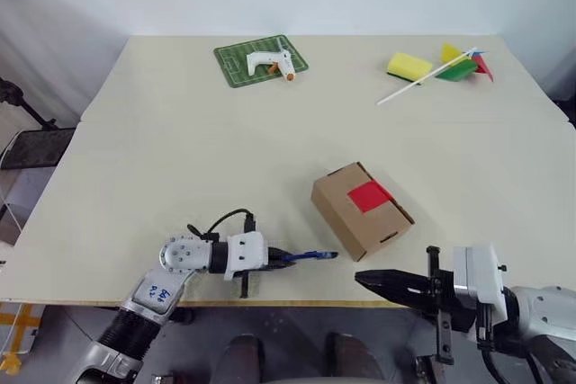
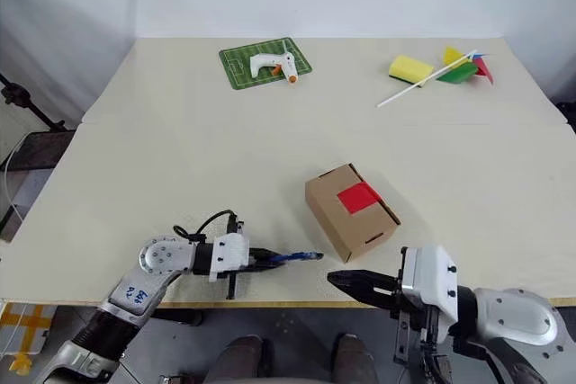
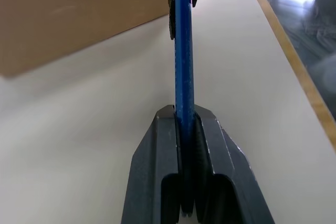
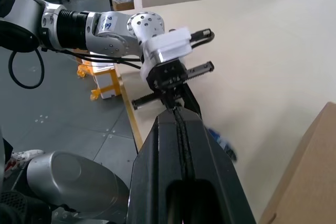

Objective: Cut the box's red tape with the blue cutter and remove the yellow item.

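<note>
while the blue cutter [image 1: 310, 256] sits clamped between the left jaws [image 1: 274, 257], its slim body runs straight out ahead of them and its tip ends just short of the near corner of the box [image 1: 362, 209]. the left wrist view shows both black pads pressed flat against the blue stick, so that grip looks firm. the box lies closed on the table [image 1: 180, 159], ahead of those jaws and a little past the cutter's tip, with the red tape [image 1: 370, 195] sealing the seam on its top face. the yellow item cannot be seen, and is presumably inside the closed box.

the right jaws [image 1: 378, 281] are closed on nothing and hover at the table's near edge, pointing toward the left ones, with the box just beyond and beside them.

the step in hand looks like the end of picking up the cutter; cutting has not begun. the next move calls for lifting the tip above the box's top, bringing it onto the red patch along the flap seam, and drawing it across. the right jaws would likely need to brace the box, since a light carton may slide under the blade.

further beyond both jaws, at the far side of the table, rest a glue gun [image 1: 272, 64] on a green mat [image 1: 236, 65], a yellow sponge [image 1: 409, 66] and a pinwheel [image 1: 459, 66].
</note>
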